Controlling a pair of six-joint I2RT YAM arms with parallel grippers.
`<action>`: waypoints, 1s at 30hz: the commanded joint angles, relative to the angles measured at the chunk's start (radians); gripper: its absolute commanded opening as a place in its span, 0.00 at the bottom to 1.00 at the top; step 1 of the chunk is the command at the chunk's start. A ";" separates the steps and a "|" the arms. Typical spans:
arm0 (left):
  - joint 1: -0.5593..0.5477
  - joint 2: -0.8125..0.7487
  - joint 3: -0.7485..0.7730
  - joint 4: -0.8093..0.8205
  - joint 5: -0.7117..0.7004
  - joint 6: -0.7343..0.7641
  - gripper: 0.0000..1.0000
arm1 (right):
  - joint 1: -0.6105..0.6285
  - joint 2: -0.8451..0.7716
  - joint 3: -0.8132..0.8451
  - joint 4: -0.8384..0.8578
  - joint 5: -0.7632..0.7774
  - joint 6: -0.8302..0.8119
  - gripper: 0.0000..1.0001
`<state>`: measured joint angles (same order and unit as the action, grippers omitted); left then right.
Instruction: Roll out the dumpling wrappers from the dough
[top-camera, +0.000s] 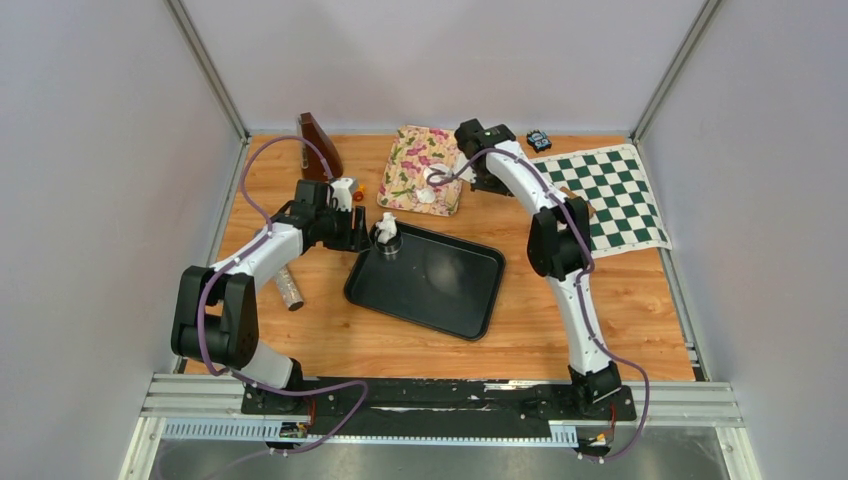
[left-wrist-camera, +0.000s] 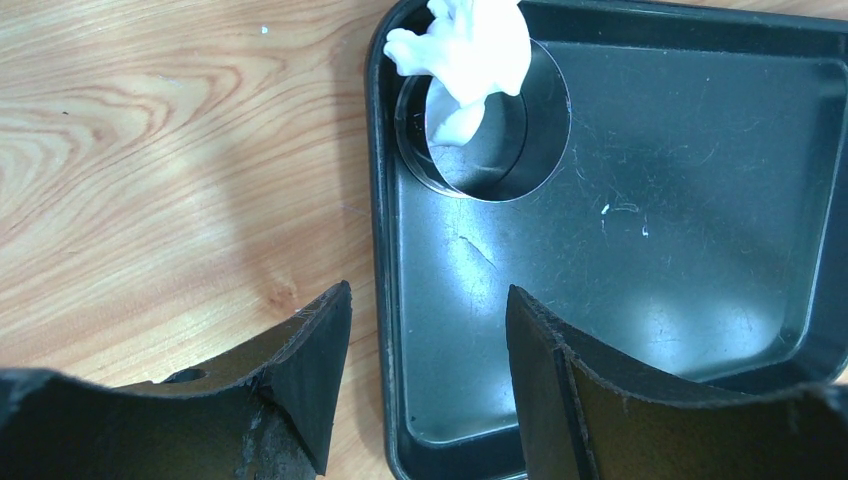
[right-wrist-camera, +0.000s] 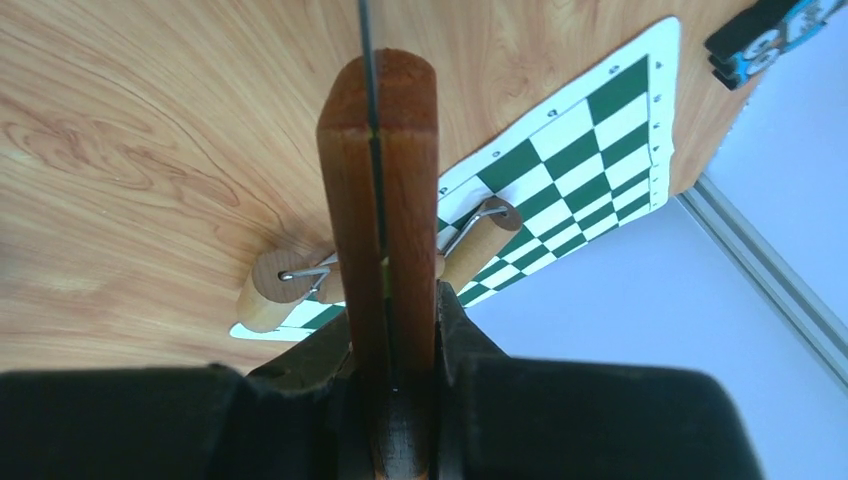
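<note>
Dough (left-wrist-camera: 465, 50), white, soft and ragged, is hanging over the far rim of a shiny round ring cutter (left-wrist-camera: 545, 130), which is standing in the far left corner of a black rectangular tray (left-wrist-camera: 650, 300) on the wooden tabletop (left-wrist-camera: 150, 180). The left gripper (left-wrist-camera: 428, 300) is hovering just short of the cutter with its two fingers spread well apart and nothing between them, the tray's rim lying below the gap. A second white dough piece (top-camera: 428, 190) is lying on a floral cloth mat (top-camera: 405, 165) behind the tray. From above its outline is looking uneven, and whether any of it is a round dumpling wrapper cannot be told. The right gripper (right-wrist-camera: 390, 330) is clamping tight on the brown wooden handle (right-wrist-camera: 380, 180) of a tool with a thin metal blade, and a small wooden roller (right-wrist-camera: 262, 295) is lying at the edge of a green-and-white chequered mat (right-wrist-camera: 590, 130).
</note>
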<state>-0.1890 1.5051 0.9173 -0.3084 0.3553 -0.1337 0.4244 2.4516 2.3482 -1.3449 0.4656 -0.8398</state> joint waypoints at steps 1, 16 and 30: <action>0.008 -0.008 0.008 0.031 0.019 -0.010 0.66 | 0.002 -0.192 0.022 0.137 -0.041 0.069 0.00; 0.073 -0.129 0.090 -0.029 0.168 0.057 1.00 | -0.222 -0.649 -0.229 -0.192 -1.097 0.140 0.00; 0.174 -0.403 0.226 -0.453 0.269 0.379 1.00 | -0.561 -1.188 -1.313 -0.073 -1.101 -0.001 0.00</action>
<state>-0.0154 1.2449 1.1934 -0.6758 0.6594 0.1478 -0.0551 1.3743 1.1839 -1.4929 -0.6533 -0.7544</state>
